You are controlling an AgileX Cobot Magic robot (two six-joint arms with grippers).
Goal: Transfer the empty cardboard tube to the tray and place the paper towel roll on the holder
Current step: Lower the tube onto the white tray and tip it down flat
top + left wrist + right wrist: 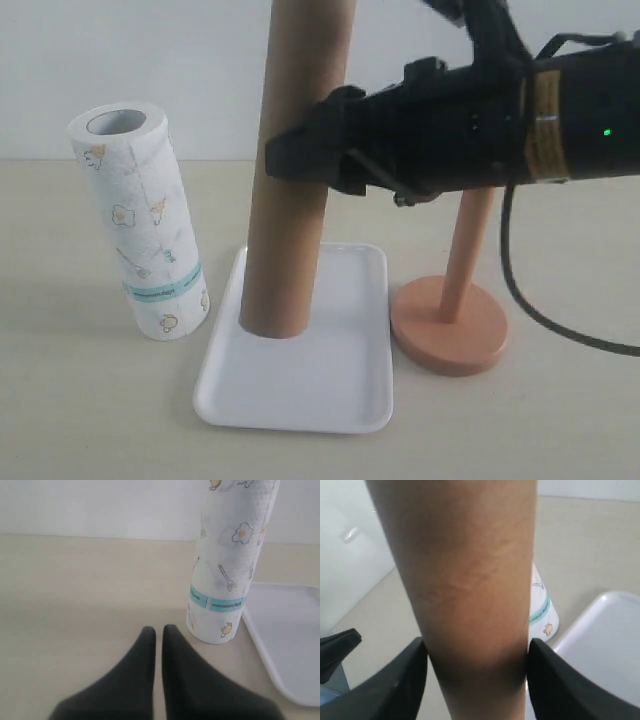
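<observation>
The empty cardboard tube [285,260] is clamped upright over the tray [350,400] by the right gripper [300,155] — apparently for release there — while the left gripper [158,635] is closed, empty, near the paper towel roll [140,230].

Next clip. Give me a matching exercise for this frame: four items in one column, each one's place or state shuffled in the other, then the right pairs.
Column one
1. long brown cardboard tube
2. white printed paper towel roll
3. terracotta wooden holder
4. left gripper

Column two
A. shut, holding nothing
B. standing on the table, right of the shallow white plastic tray in the exterior view
C. clamped upright by the right gripper, lower end at the tray
D. standing on the table, left of the tray in the exterior view

Pairs: 1-C, 2-D, 3-B, 4-A
</observation>
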